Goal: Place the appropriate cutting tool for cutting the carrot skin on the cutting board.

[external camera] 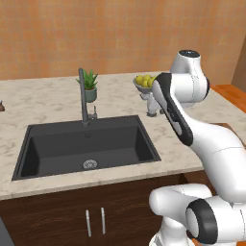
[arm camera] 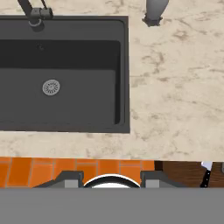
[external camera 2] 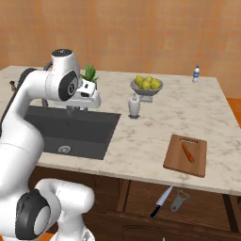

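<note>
Reddish-brown wood marks the cutting board (external camera 2: 185, 155), which lies on the marble counter (external camera 2: 141, 141) near its front edge. On the cutting board rests the carrot (external camera 2: 188, 152), a short orange stick lying lengthwise. The cutting tool (external camera 2: 179, 201), a slender grey peeler, is not on the cutting board; it lies below the counter level in front of the cutting board, on a dark brown surface that looks like an open drawer. Just beside the peeler, on the side farther from the cutting board's centre line, lies a knife (external camera 2: 160, 202) with a black handle and silver blade.

By my judgement the task has barely begun: the peeler is untouched and all the fetching and placing remains.

The gripper (external camera 2: 75, 109) hangs well apart from the cutting board, over the near rim of the black sink (external camera 2: 75, 132), holding nothing; its fingers are spread.

Between the sink and the cutting board stands a small white dispenser (external camera 2: 134, 106). Behind the cutting board sit a bowl of lemons (external camera 2: 147, 84) and a small bottle (external camera 2: 196, 74). A potted plant (external camera: 89, 86) and a dark faucet (external camera: 82, 96) stand behind the sink. The knife lying so close to the peeler is the likeliest thing to be grabbed by mistake
</note>
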Motion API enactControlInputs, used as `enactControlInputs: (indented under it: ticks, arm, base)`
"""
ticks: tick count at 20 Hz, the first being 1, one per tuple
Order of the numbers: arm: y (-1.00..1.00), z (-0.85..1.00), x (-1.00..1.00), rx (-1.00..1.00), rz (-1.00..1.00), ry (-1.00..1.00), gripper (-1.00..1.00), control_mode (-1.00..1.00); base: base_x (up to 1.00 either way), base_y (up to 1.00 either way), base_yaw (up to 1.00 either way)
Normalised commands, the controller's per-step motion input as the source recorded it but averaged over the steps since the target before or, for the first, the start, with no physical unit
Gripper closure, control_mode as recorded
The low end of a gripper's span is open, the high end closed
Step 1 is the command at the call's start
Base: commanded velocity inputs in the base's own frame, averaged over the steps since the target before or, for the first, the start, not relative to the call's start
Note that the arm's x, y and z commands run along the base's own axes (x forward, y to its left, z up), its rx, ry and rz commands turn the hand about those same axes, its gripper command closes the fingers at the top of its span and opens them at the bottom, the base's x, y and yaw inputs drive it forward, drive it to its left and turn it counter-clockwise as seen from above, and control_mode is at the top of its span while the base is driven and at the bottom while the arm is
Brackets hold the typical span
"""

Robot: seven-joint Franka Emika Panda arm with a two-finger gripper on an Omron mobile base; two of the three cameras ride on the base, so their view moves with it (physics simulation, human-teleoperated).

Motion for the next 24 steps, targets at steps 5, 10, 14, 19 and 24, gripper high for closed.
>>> enactControlInputs:
  ticks: [5, 10, 14, 19, 24]
  arm:
    - [-0.33, -0.23, -0.4, 0.0, -0.02, -0.09, -1.0, -1.0]
    - [-1.0, -0.38, -0.23, 0.0, -0.07, 0.14, -1.0, -1.0]
    - [-1.0, -0.42, -0.23, 0.0, -0.12, 0.25, -1.0, -1.0]
    - [-1.0, -0.3, -0.3, 0.05, -0.1, 0.28, -1.0, -1.0]
    - [-1.0, -0.35, -0.54, 0.09, -0.03, 0.16, -1.0, -1.0]
  base:
    - [0.0, 0.0, 0.0]
    - [0.0, 0.0, 0.0]
    - [0.0, 0.0, 0.0]
    - [0.0, 0.0, 0.0]
    - [0.0, 0.0, 0.0]
